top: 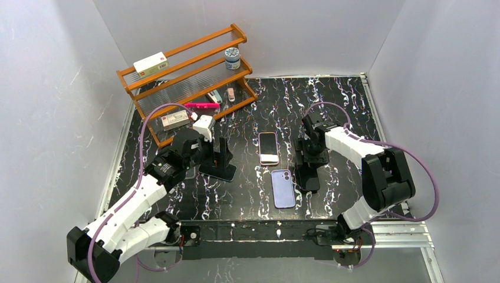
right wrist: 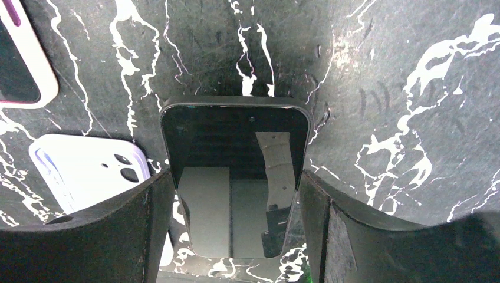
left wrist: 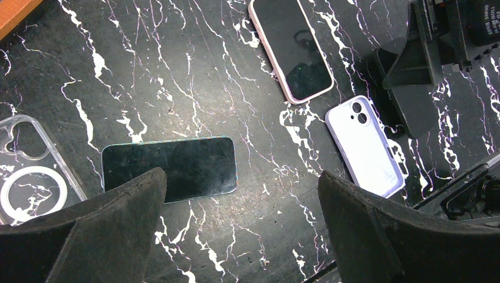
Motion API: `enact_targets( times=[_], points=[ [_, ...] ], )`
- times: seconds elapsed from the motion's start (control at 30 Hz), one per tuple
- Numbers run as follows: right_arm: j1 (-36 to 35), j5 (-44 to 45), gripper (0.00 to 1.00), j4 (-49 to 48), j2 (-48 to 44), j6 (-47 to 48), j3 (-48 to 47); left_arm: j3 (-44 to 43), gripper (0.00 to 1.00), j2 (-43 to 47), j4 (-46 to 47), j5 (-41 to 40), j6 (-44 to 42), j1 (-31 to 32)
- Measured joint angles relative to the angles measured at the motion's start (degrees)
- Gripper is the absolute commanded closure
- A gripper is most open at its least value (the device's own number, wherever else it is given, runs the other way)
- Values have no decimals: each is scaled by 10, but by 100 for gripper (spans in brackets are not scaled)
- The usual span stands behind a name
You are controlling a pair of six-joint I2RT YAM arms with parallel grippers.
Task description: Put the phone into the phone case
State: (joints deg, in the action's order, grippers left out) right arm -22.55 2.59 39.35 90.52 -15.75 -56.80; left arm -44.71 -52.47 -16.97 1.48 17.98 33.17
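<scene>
Right wrist view: on the marbled table (right wrist: pixel 383 88), the right gripper (right wrist: pixel 234 177) straddles a dark phone (right wrist: pixel 236 135) whose long axis runs 12 to 6. I cannot tell if the fingers pinch it. The lavender case (right wrist: pixel 82 171), nothing in it, lies just beside at 9 o'clock. The left gripper (left wrist: pixel 242 175) hangs wide over a second phone (left wrist: pixel 170 168).

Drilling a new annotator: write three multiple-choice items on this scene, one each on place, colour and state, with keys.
1. The lilac case lies: A against the back wall; B nearer the arm bases than the pink-rimmed phone; C on top of that phone.
2. The rack is: A orange; B white; C blue.
3. The left tool is: A shut on a phone; B open, gripping nothing; C out of view.
Key: B, the top view shows it just nearside of that phone; A, its wood is orange; B, its fingers stand wide apart.
</scene>
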Motion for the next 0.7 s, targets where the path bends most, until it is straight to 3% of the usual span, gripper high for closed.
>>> enact_targets(
  times=[0.33,0.7],
  points=[
    [-16,-46,47,21,-60,-45,0,0,2,0,0,0,0,0],
    [-129,-84,47,-80,-124,-180,69,0,2,0,0,0,0,0]
  ],
)
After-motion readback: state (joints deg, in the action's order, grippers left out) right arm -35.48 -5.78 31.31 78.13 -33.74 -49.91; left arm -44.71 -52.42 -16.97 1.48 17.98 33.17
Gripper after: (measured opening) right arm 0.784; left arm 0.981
